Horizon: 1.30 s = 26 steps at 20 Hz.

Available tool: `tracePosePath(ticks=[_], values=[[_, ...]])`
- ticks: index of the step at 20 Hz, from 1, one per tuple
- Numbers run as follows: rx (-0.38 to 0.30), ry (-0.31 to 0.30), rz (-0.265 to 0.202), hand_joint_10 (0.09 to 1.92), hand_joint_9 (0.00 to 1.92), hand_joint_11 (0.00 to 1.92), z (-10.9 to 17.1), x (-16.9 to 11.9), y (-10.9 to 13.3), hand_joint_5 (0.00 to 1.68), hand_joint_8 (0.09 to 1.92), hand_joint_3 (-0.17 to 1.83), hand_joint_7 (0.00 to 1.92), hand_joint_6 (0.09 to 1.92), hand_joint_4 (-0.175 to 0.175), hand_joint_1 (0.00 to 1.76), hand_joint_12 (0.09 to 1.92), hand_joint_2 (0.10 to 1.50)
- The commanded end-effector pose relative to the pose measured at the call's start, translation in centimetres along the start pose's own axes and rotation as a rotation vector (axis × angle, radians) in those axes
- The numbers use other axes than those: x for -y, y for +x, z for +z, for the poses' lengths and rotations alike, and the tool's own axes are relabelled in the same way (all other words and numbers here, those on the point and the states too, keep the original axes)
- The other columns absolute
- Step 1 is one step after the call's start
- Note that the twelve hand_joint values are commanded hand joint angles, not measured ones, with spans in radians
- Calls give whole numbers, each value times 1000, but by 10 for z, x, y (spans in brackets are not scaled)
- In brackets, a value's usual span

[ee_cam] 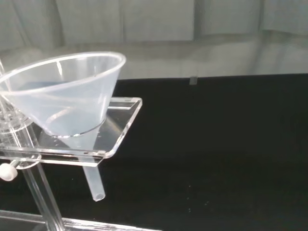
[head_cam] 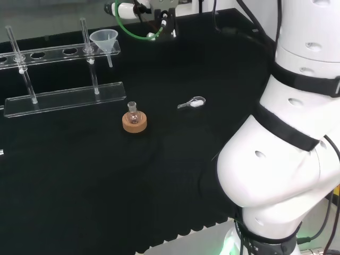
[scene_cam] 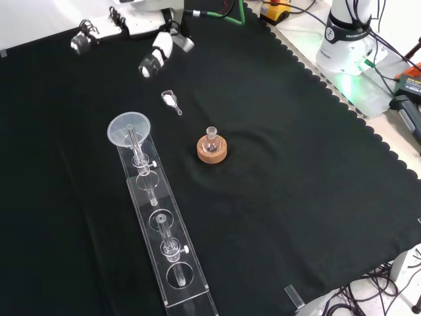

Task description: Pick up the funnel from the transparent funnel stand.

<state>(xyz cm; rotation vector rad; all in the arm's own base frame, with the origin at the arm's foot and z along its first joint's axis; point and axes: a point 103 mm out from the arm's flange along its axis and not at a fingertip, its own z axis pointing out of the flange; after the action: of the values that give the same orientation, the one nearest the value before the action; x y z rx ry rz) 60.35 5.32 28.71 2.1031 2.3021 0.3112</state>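
Note:
A clear plastic funnel sits in the end hole of the transparent funnel stand, its stem hanging below the upper shelf. In the front view the funnel is at the stand's far end. The hand hovers above the cloth beyond the funnel, apart from it, with its fingers spread and nothing in them. In the head view the hand is at the top, behind the funnel. The wrist view has the funnel close, resting in the shelf.
A small round flask on a cork ring stands on the cloth in front of the stand in the head view, to its right in the front view. A small clear scoop with white powder lies nearby, between hand and flask. Two posts carry the shelf.

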Motion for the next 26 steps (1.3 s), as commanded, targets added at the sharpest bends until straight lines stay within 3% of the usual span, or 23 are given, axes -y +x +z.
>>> tracePosePath(ticks=[1,14,18,20,22,26], values=[[-16,44,-25,501,0,0,22,-21,21,103,90,284,46,87,-81,79,1154,865],[-56,157,-35,476,0,0,67,-44,27,102,109,285,30,87,-81,79,1143,864],[-61,199,-32,463,0,0,70,-44,26,98,120,286,15,87,-81,79,1132,863],[-36,227,-44,455,0,0,67,-43,28,93,130,287,7,87,-80,78,1124,863],[-1,249,-23,450,0,0,64,-42,33,90,134,287,3,87,-80,79,1121,862],[-60,306,-27,434,0,0,67,-38,41,84,136,287,0,87,-80,80,1113,861]])
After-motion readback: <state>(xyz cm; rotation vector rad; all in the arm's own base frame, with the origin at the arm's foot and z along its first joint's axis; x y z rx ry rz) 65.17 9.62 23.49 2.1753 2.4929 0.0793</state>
